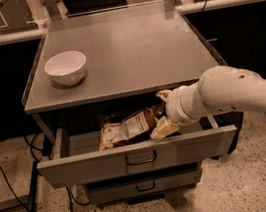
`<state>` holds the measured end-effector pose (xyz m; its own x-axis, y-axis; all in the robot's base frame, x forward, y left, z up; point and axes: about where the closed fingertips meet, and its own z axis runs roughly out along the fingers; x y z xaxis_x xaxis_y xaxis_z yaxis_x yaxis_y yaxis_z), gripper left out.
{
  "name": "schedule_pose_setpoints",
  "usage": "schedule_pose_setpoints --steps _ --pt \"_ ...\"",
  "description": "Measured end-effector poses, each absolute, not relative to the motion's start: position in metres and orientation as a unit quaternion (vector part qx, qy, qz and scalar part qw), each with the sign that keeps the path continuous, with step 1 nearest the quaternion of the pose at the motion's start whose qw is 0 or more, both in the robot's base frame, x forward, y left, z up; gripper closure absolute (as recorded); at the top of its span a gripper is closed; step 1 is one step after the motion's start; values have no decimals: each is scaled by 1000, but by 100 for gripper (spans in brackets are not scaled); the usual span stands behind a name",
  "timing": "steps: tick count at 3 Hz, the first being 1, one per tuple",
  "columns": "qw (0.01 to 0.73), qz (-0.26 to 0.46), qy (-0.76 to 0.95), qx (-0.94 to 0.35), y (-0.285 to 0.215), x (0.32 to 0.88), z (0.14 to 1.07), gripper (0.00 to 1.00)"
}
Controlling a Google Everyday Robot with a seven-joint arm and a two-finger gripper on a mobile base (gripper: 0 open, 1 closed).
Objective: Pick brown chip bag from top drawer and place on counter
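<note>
The top drawer (82, 164) stands pulled out from under the counter (128, 48), its front panel and small bar handle (141, 158) well forward of the counter's front edge. The brown chip bag (126, 128) lies flat inside the drawer, about midway along its width and behind the front panel. Its whitish label faces up, its pale left end points toward the drawer's left wall, and its dark right end is slightly raised.

The pincer (158, 114) is inside the drawer, right of centre, and its white arm (232, 94) reaches in over the drawer's right front corner. The pale fingers (163, 129) are spread. One sits behind the bag's right end and one in front of it, close to the front panel, so they straddle that end. I cannot tell whether they touch the foil.

The left third of the drawer floor, between the bag and the left wall, is bare grey metal. Little height shows between the bag and the counter's front lip overhead.

Above the drawer, the white bowl (66, 68) sits near the counter's left rim, above the drawer's left part, and the wide stretch of counter above the drawer's middle and right is flat grey surface. Below the top drawer, the narrower lower drawer (146, 184) is closed.
</note>
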<state>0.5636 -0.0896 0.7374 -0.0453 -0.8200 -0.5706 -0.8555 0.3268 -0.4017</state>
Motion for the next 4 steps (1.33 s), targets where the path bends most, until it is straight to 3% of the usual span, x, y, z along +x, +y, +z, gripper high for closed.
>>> schedule_pose_setpoints --steps 1,2,3,4 --pt "382 26 722 -576 -85 573 731 34" --pt "387 30 722 -573 -80 578 726 53" --pt "388 33 722 -572 -76 583 720 50" --pt "385 37 721 -575 -70 589 710 38"
